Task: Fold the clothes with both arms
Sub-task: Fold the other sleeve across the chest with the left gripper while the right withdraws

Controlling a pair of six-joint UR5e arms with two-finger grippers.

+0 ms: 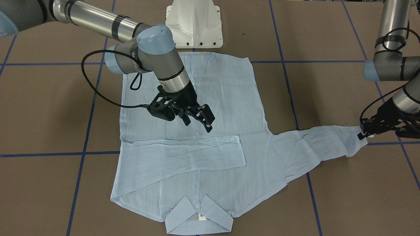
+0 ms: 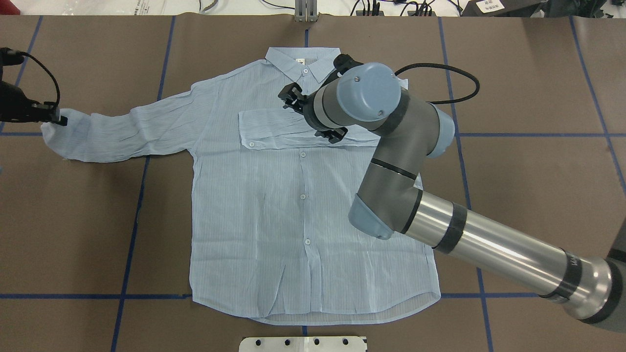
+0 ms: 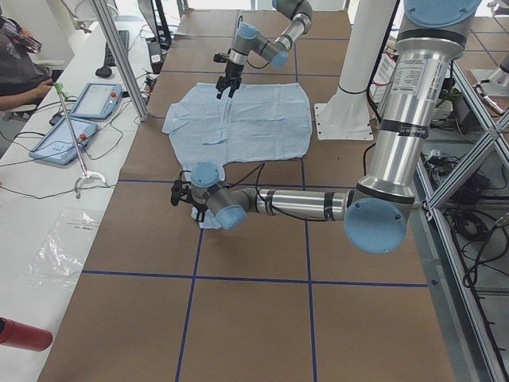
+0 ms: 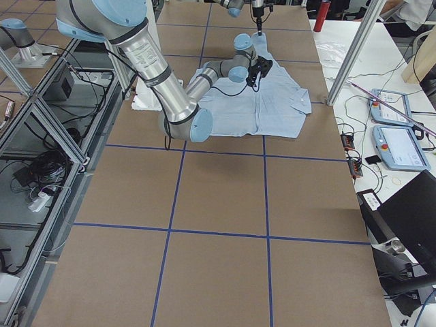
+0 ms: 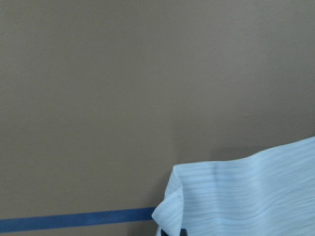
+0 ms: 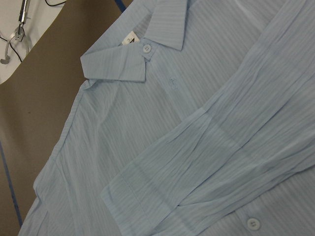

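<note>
The light-blue shirt lies flat and buttoned on the brown table, its collar at the far side from the robot. One sleeve is folded across the chest. The other sleeve stretches out sideways, and my left gripper is shut on its cuff a little above the table. My right gripper hovers open above the chest, just beside the folded sleeve, with nothing between its fingers. The right wrist view looks down on the collar and the folded sleeve.
The white pedestal base stands just beyond the shirt's hem. Blue tape lines grid the brown tabletop. A side bench with tablets and a seated person runs along the collar side.
</note>
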